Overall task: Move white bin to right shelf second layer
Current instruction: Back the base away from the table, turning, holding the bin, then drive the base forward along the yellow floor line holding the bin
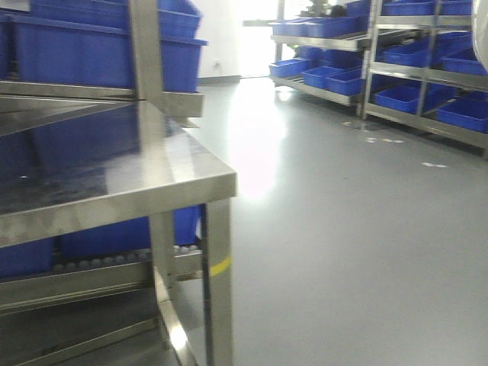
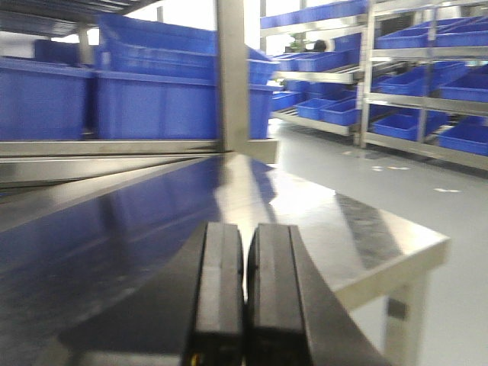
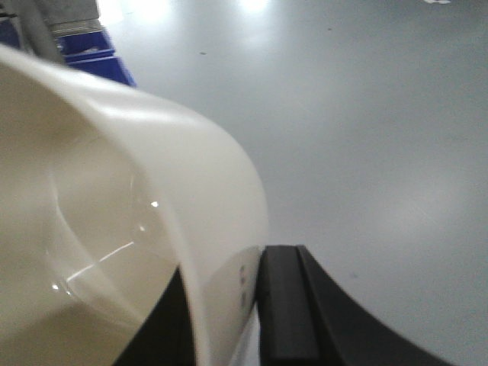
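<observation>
The white bin (image 3: 114, 191) fills the left of the right wrist view, cream and smooth, held above the grey floor. My right gripper (image 3: 229, 268) is shut on its rim, with one black finger inside the wall and the other finger (image 3: 280, 305) outside. A pale sliver at the top right edge of the front view may be the same bin (image 1: 481, 30). My left gripper (image 2: 245, 229) is shut and empty, hovering over the mirror-like steel tabletop (image 2: 305, 206). Steel racks (image 1: 371, 69) stand at the back right; I cannot tell which level is the right shelf second layer.
The steel table (image 1: 152, 183) stands at the left, its corner leg (image 1: 219, 290) close by. Blue crates (image 1: 76, 53) sit on the level behind it, with a roller level (image 1: 99, 264) below. Several more blue crates (image 1: 412, 97) fill the far racks. Grey floor (image 1: 343, 229) lies between.
</observation>
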